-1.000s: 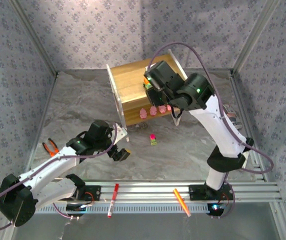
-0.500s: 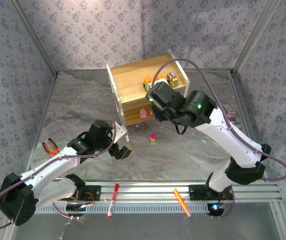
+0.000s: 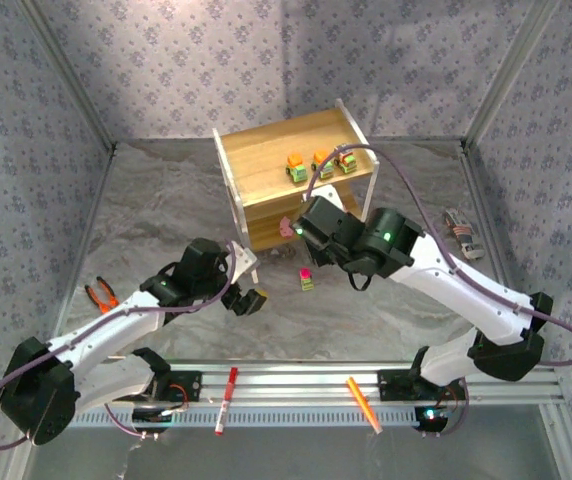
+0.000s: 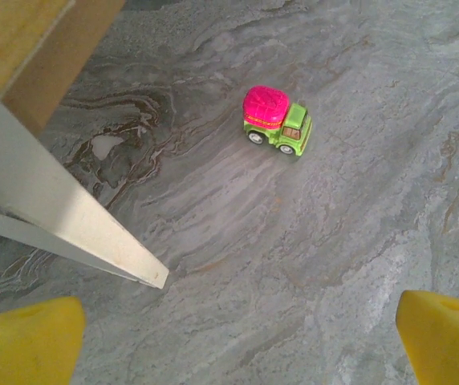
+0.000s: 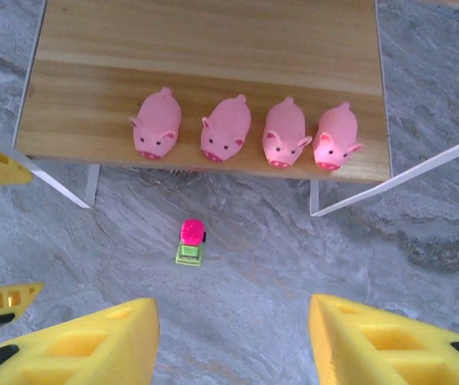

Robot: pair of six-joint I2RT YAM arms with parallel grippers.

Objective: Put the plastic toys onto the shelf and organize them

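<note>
Pink glossy pig figures (image 5: 245, 132) line the lower board of the light wooden two-tier shelf (image 3: 256, 160), three green-yellow trucks (image 3: 318, 163) top it, and we judge only the pink-topped green truck (image 5: 189, 243) on the grey worktop (image 4: 334, 241) remains, left fingers (image 4: 29, 341) and right fingers (image 5: 93, 345) apart, empty.

Bare grey marbled desk (image 4: 310, 265) lay open all round the small green truck with the pink top (image 4: 277, 120). A white metal leg (image 4: 61, 220) of the wooden shelf (image 3: 266, 165) stood near it; four pink pig figures (image 5: 226, 128) crowded the lower board's (image 5: 205, 48) front.
</note>
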